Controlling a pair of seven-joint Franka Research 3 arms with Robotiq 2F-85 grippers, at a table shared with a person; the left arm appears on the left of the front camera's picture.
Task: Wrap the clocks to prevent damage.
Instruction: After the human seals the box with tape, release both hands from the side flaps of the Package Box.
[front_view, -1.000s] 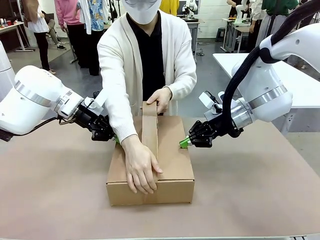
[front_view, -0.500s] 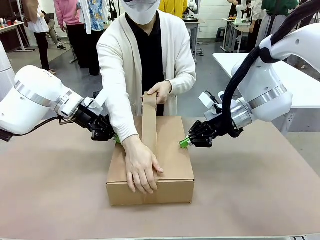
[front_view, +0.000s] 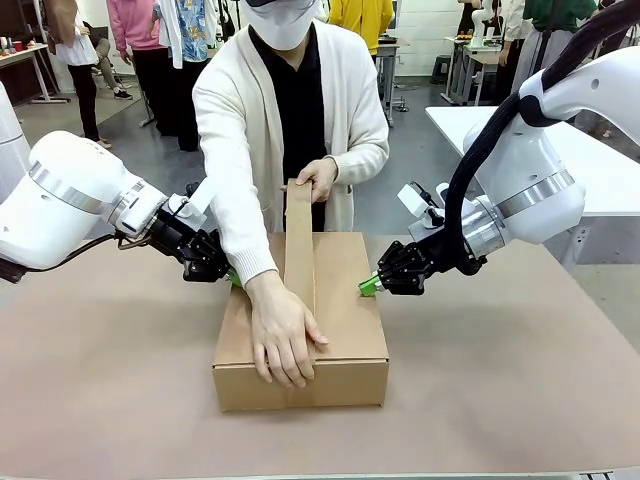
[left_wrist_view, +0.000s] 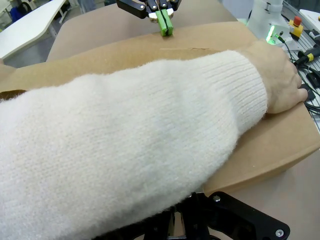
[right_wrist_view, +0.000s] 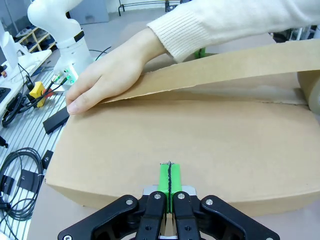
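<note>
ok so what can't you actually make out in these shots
- Clocks: whatever is inside the closed box is hidden by its cardboard in every view.
- Left gripper: in the front view the person's sleeve covers its tips; in the left wrist view that sleeve blocks its fingers.
- Tape roll: cut off at the right wrist view's right edge, and behind the person's hand in front.

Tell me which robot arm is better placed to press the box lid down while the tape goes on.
Right, probably. The right tool, shut, already rests on the box top beside the tape strip, unobstructed. The left tool sits behind the person's sleeve.
</note>
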